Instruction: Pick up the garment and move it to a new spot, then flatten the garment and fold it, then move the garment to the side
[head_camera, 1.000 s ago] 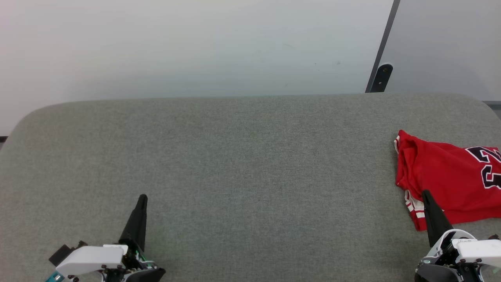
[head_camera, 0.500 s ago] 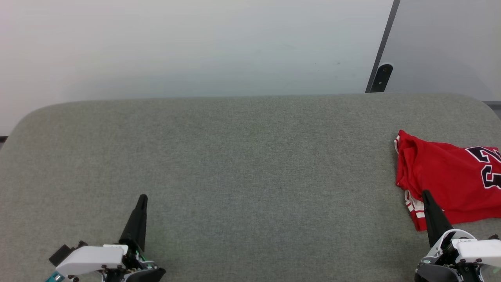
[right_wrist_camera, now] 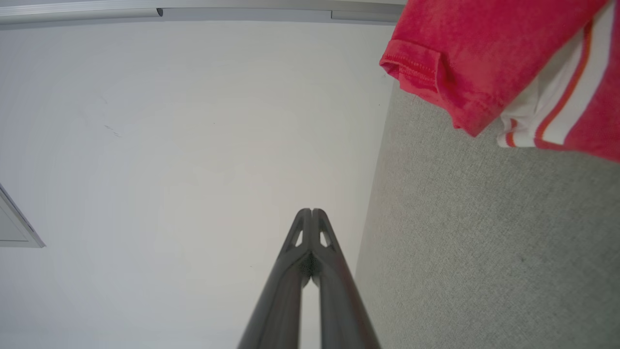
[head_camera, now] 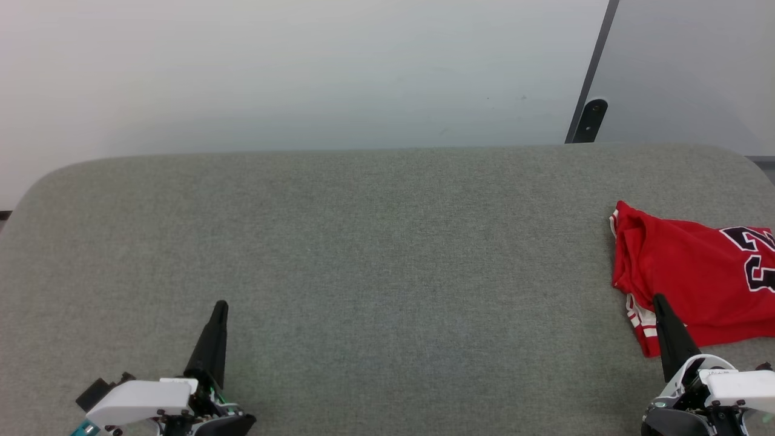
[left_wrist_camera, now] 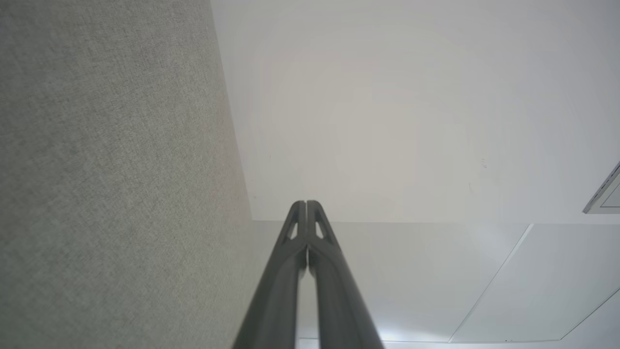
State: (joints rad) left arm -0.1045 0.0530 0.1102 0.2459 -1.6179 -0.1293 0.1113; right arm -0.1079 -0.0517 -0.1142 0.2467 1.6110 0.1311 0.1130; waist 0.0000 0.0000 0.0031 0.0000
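Grey woven cloth with a fine, felt-like grain covers the desk [head_camera: 387,242], a broad slab with rounded far corners. Behind it stands a smooth pale wall [head_camera: 303,72], split at far right by a thin dark strip [head_camera: 599,54]. The garment [head_camera: 684,278] is thin red fabric with black white-outlined numbers and red-and-white striped trim. It lies rumpled and partly folded at the desk's right edge, running out of the head view. The right gripper [head_camera: 660,303] sits near right, its dark tapered tip overlapping the garment's near-left hem in the head view; contact cannot be told. Its jaws are pressed together and hold nothing. The left gripper [head_camera: 220,307] sits near left over bare cloth, well apart from the garment, jaws likewise closed tight and empty. Nothing differs from 1 second ago: garment and both grippers keep their places.
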